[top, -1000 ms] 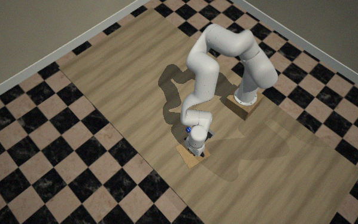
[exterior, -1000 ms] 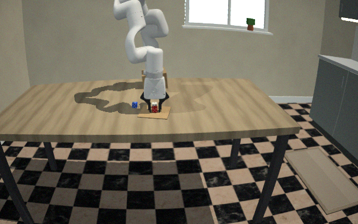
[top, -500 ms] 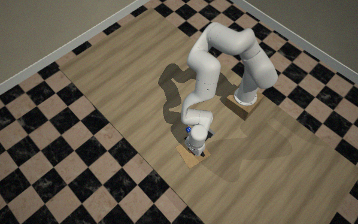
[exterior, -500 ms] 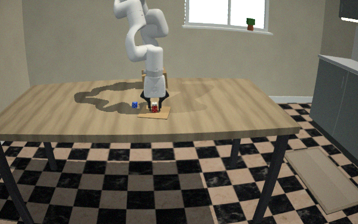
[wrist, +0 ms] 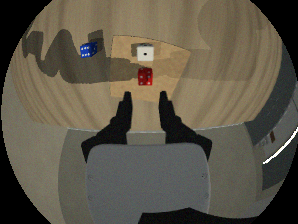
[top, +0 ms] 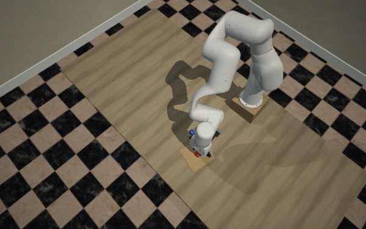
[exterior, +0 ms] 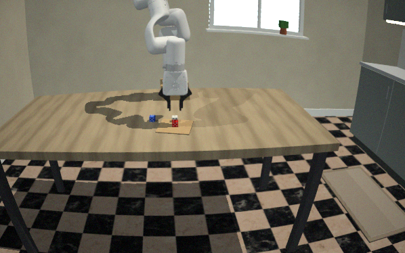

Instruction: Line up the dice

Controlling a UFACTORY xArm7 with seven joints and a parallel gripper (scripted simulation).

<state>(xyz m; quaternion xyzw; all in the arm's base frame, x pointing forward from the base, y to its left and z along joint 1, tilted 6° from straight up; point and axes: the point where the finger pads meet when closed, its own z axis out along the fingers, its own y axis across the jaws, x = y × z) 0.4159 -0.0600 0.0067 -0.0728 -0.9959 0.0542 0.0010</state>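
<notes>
Arm (top: 221, 65): smooth white casing, rounded tubular links with bulbous joint housings. Flared white foot flange (top: 250, 101), a ring of small fasteners around its rim. Tool (exterior: 175, 105): boxy white body, two dark, slender fingers.
</notes>
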